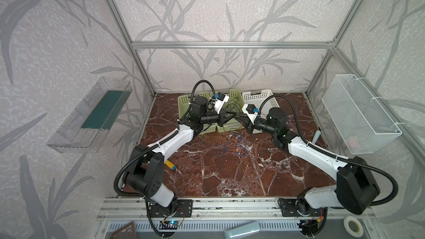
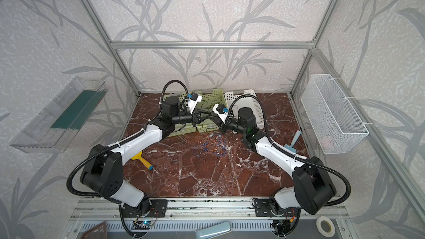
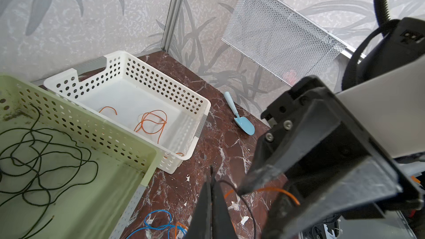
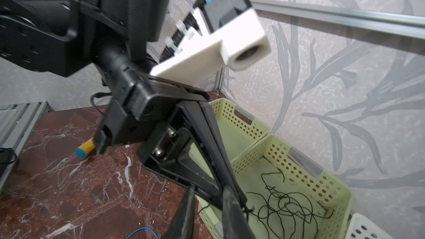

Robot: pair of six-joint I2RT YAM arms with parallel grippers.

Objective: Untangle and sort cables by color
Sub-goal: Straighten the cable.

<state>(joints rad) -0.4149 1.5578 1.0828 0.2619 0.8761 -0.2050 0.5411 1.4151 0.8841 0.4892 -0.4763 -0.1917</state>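
Observation:
A loose tangle of blue and orange cables [image 1: 232,144] [image 2: 210,144] lies on the marble table in front of the baskets. Dark cables [image 3: 46,157] lie coiled in a green basket [image 3: 92,123]. Orange cables [image 3: 151,120] lie in the white basket [image 3: 202,111]. My left gripper [image 3: 212,178] [image 1: 231,117] is shut on a dark cable [image 3: 241,198] that arcs away from its tips. Tip to tip with it over the green basket's front edge, my right gripper [image 4: 209,194] [image 1: 240,118] stands open. An orange cable [image 3: 276,190] runs beside its fingers.
A second green basket [image 1: 186,102] stands to the left of the first. A blue trowel [image 3: 241,120] lies by the right wall and a yellow-handled tool [image 1: 170,165] under the left arm. A wire mesh basket [image 1: 358,116] and a clear shelf [image 1: 92,116] hang on the side walls.

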